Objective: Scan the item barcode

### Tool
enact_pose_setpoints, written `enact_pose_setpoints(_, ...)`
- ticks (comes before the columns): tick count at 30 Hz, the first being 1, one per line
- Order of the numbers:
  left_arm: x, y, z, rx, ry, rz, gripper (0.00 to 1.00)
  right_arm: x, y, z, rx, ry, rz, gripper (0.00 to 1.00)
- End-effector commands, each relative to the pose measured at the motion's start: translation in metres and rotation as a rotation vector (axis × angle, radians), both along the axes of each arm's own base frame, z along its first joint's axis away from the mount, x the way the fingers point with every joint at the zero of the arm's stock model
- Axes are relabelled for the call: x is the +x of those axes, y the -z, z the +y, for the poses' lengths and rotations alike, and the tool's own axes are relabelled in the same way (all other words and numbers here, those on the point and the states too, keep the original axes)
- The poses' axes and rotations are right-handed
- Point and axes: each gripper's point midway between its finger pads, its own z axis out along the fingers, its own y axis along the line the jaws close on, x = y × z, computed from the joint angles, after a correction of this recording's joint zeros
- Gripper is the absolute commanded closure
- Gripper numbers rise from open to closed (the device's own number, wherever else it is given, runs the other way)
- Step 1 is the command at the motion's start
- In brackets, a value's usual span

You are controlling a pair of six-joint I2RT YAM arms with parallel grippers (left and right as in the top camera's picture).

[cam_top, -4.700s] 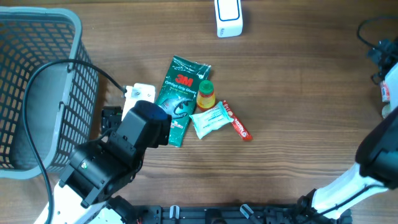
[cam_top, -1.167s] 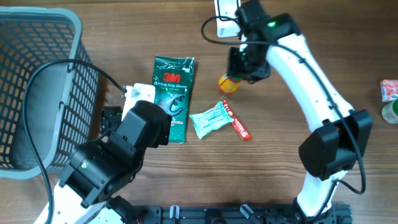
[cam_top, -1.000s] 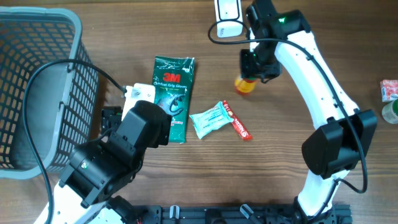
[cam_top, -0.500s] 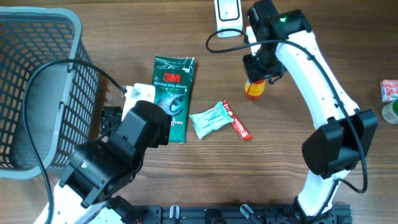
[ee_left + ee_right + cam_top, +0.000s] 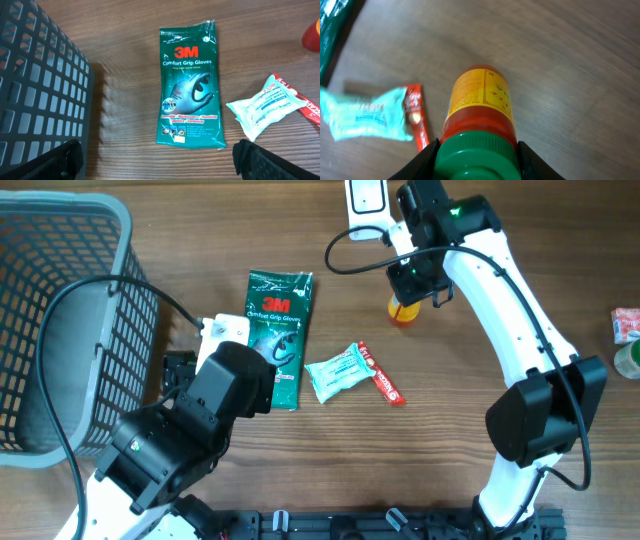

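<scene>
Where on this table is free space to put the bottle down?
Bare wood lies between the basket and the scanner, and between the right arm and the red packet. It is crowded around the gloves pack, wipes and red tube.

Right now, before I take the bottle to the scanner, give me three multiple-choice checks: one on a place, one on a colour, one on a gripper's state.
1. Where is the bottle?
A. in the basket
B. in the right gripper
C. on the gloves

2. What colour is its cap?
A. green
B. white
C. blue

3. How is the left gripper?
A. shut on the gloves
B. open, empty
C. shut on the wipes

Answers:
1 B: the fingers flank the cap in the right wrist view.
2 A: the cap shows green there.
3 B: its fingers stand wide apart with nothing between them.
</scene>
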Motion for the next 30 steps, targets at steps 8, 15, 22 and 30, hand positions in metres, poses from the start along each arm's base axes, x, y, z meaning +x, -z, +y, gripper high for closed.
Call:
enact_pose_setpoints(8,0.000,-0.001,0.000,-0.020,-0.014,-0.004,0.00,-0.015,-0.010,0.027,0.112,-0.399,0.015,0.58)
enact_pose_setpoints(15,0.000,-0.001,0.000,-0.020,-0.014,-0.004,0.00,-0.008,-0.011,0.023,0.102,-0.465,-0.016,0.57)
enact_pose_setpoints(22,0.000,-0.001,0.000,-0.020,-0.014,-0.004,0.00,0.000,-0.003,0.014,0.099,-0.466,-0.012,0.54)
enact_pose_setpoints(30,0.000,-0.001,0.000,-0.020,-0.014,-0.004,0.00,0.004,0.028,0.009,0.095,-0.448,0.061,0.56)
